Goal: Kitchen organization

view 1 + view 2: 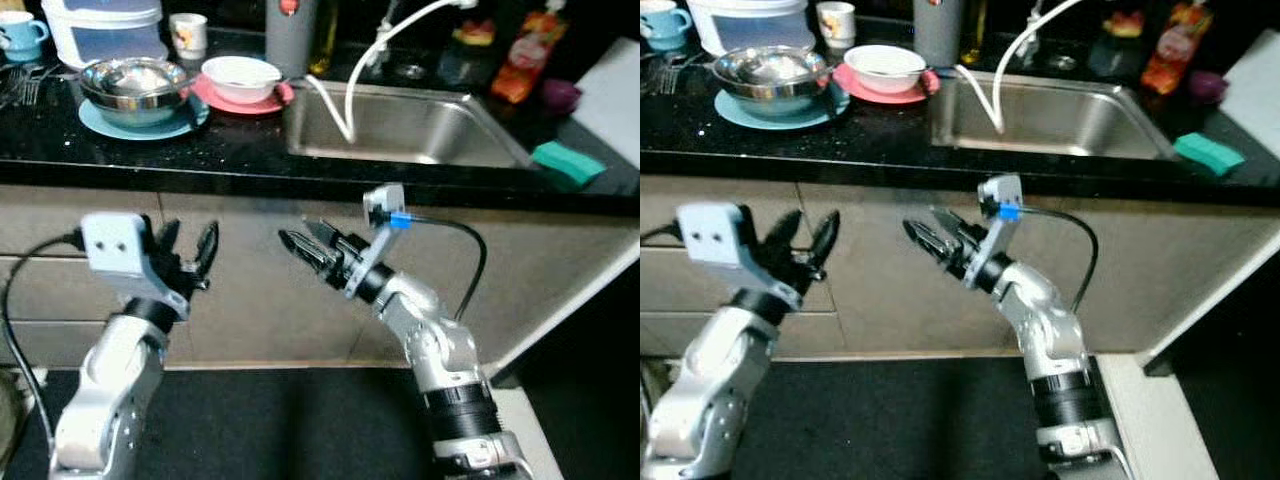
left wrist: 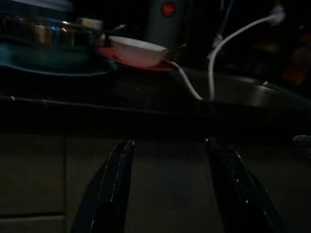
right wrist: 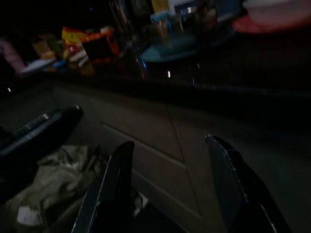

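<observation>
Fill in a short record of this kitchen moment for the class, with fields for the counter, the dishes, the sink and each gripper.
counter: black counter above beige cabinet fronts
dishes: steel bowl on a teal plate; white bowl on a pink plate; blue mug at far left
sink: steel sink with a white hose hanging into it; green sponge on the counter to its right
left gripper: left gripper open, raised before the cabinets, holding nothing
right gripper: right gripper open, below the counter edge, holding nothing
</observation>
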Motion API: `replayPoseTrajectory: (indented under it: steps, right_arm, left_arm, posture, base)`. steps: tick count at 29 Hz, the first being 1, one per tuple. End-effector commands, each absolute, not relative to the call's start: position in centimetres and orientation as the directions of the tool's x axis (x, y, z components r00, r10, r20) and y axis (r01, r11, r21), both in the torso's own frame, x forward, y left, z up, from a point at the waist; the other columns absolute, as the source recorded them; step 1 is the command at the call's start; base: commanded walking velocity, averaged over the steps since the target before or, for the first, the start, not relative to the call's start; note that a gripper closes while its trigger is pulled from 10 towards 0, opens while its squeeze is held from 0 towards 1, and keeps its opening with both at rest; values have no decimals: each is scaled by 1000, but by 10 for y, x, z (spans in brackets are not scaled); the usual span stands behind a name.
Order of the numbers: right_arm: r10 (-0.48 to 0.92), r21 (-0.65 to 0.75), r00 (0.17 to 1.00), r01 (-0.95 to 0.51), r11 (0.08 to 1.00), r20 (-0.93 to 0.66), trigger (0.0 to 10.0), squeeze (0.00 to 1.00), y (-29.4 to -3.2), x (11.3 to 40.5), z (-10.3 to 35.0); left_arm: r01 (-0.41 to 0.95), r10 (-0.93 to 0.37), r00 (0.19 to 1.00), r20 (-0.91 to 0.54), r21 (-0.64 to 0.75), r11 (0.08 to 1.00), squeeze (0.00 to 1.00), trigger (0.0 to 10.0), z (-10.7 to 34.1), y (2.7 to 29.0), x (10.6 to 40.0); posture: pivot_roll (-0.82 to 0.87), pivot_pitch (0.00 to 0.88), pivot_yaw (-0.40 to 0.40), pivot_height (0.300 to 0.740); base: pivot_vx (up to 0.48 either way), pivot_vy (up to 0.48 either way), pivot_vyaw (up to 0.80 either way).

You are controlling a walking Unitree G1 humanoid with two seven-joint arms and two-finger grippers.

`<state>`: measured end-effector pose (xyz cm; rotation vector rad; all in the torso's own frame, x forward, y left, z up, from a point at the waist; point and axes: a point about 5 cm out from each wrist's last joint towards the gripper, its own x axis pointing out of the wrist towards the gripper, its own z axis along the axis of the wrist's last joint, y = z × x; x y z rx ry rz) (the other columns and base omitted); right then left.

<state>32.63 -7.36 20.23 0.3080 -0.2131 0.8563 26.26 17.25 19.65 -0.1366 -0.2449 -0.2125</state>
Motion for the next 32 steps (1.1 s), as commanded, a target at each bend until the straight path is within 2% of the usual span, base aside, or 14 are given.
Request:
replayPoseTrajectory:
  steps: [1,3,7,13,19,32]
  right_arm:
    - [708,197,636,-770,607,308,10000,0,-75,326,204]
    - [727,199,586,-809,554,358,10000,0,-71,321,211]
    - [725,202,579,-813,546,373,10000,0,-70,321,216]
    - [698,232,605,-794,562,383,10000,0,-69,326,221]
    - [678,238,627,-776,584,384,10000,0,-68,331,224]
    - [604,255,657,-743,618,451,10000,0,-72,339,248]
  left_arm:
    - [240,-208,948,239,-114,964,0,10000,195,169,262]
    - [233,-205,949,238,-98,967,0,10000,197,169,262]
    - [207,-184,955,235,-79,975,0,10000,198,171,260]
    - [99,-86,965,247,-42,994,0,10000,204,179,254]
    - [14,-9,971,238,-20,1000,0,10000,203,185,248]
    - [36,-31,972,232,-17,999,0,10000,204,180,251]
  posture:
    - [86,38,-64,740]
    - [92,39,-65,740]
    - [100,42,-65,740]
    - [118,45,-67,740]
    - [135,43,-67,740]
    - [135,37,-63,740]
  base:
    - [424,0,0]
    - [426,0,0]
    - [428,0,530]
    - [426,0,629]
    - [409,0,0]
    - [373,0,0]
